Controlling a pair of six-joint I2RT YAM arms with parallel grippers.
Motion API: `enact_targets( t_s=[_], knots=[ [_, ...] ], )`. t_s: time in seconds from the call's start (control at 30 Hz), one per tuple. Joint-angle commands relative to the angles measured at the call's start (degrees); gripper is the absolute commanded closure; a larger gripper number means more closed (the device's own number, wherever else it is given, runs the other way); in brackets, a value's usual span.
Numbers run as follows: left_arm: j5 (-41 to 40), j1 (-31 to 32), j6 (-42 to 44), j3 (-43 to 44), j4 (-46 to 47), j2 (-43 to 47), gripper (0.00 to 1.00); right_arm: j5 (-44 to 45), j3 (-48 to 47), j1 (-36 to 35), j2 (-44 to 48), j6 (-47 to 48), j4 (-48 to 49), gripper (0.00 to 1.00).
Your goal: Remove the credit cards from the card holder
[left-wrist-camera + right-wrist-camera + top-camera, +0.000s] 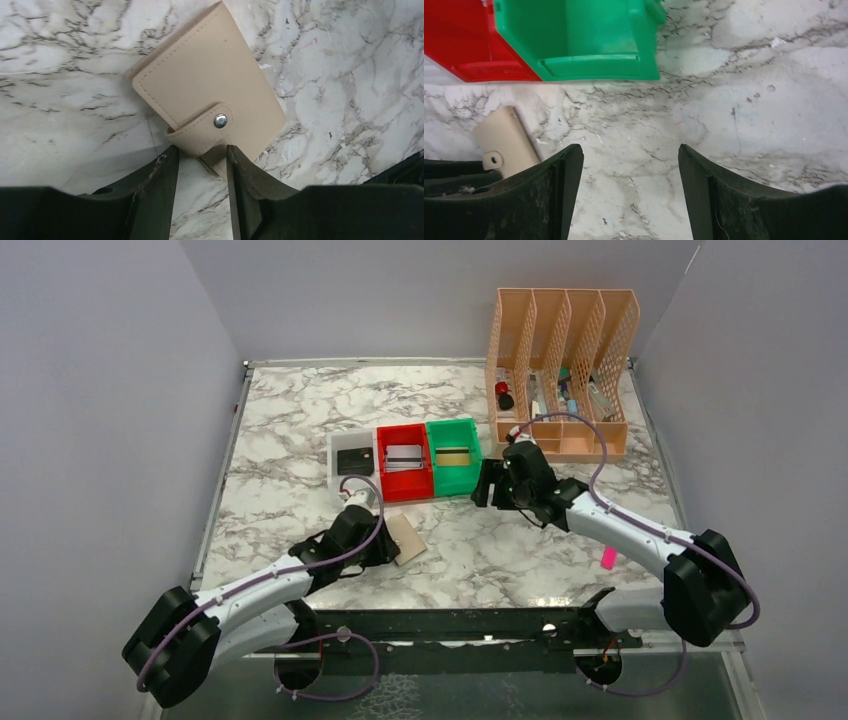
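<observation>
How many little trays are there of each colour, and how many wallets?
White tray: 1
Red tray: 1
Green tray: 1
Tan card holder: 1
Total: 4

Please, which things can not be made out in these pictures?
- Inside of the card holder: every view, it is snapped shut.
- Left tool: left wrist view, grip on the holder unclear.
- Green tray contents: right wrist view, cut by top edge.
- Items in the peach rack: top view, too small.
</observation>
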State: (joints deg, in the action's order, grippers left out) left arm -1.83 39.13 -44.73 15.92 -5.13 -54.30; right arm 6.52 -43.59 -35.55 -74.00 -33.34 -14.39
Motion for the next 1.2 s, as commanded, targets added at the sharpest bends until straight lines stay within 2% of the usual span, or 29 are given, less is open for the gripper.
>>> enact_targets(
  t_s=[0.0, 0.17, 0.23, 0.47, 0.63, 0.83, 1.17],
  knots=[
    [-1.55, 3.33, -0.65, 2.90, 1.82, -1.94, 0.54, -5.49, -6.01, -0.36, -2.88, 3.34, 1.25, 0.25],
    [-7.69, 3.47, 0.00, 3.70, -2.70, 3.14, 0.35, -10.87, -11.43, -2.04, -6.89, 6.15, 4.87, 0.28],
    [-10.77, 3.47, 0.82, 4.77, -5.98, 5.93, 0.29, -9.10, -15.53, -3.49, -10.21, 7.32, 3.47, 0.28],
    [-17.54, 3.40, 2.81, 9.15, -14.17, 11.10, 0.16, -1.87, -26.22, -7.69, -21.51, 8.38, 0.95, 0.22],
    [-20.18, 3.35, 4.15, 10.83, -15.80, 10.42, 0.14, 1.68, -31.31, -9.11, -29.10, 9.63, 0.08, 0.22],
    [-20.17, 3.40, 4.26, 11.17, -15.84, 9.07, 0.13, 13.98, -34.65, -10.28, -35.18, 7.74, -3.58, 0.26],
    [-19.89, 3.38, 4.30, 10.40, -15.62, 9.31, 0.13, 17.73, -26.32, -10.33, -31.49, 4.28, -3.63, 0.29]
  ],
)
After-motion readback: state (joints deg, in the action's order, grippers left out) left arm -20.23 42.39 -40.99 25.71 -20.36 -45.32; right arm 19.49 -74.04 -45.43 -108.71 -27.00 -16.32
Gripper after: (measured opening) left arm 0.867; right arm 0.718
